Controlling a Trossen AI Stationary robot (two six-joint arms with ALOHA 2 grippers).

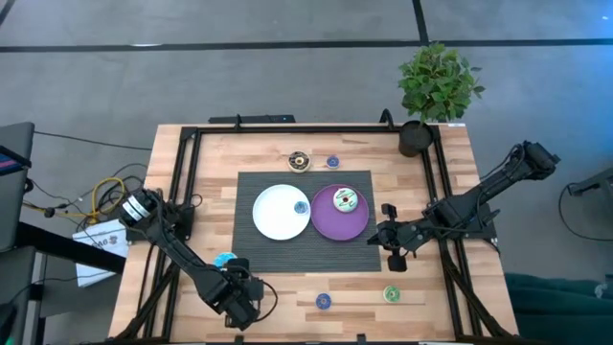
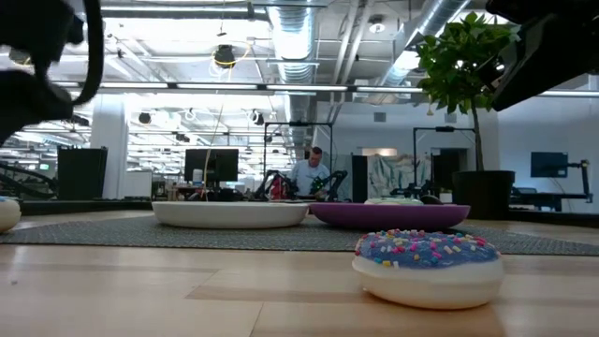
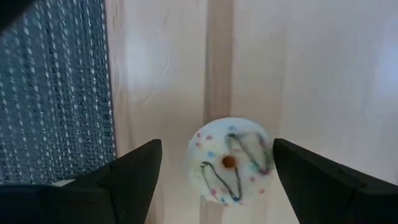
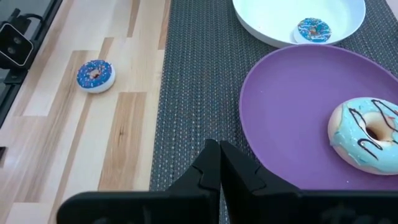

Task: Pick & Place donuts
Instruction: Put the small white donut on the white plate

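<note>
High view: two plates are seen touching on the dark mat (image 1: 305, 218). The white plate (image 1: 276, 213) holds one small blue sprinkled donut (image 1: 302, 207) at its rim nearest the purple plate (image 1: 330, 222); the purple plate holds a larger pale-blue donut (image 1: 345, 199) with dark drizzle.

Right gripper (image 1: 374, 236) is seen just beside the purple plate's edge, over the mat, fingers pressed together, nothing between them. From it, the pale-blue donut lies near, the white plate's donut farther beyond.

Left gripper (image 1: 233, 273) is spread wide above bare wood beside the mat's corner; a white, drizzled donut (image 3: 231, 159) lies flat directly below, between the fingers (image 3: 134, 174), not held.

All donuts lie flat, holes upward; rings, so no long axis is noted. Others are scattered on the wood: brown (image 1: 300, 161), blue (image 1: 332, 162), blue (image 1: 324, 301), green (image 1: 392, 294).
</note>
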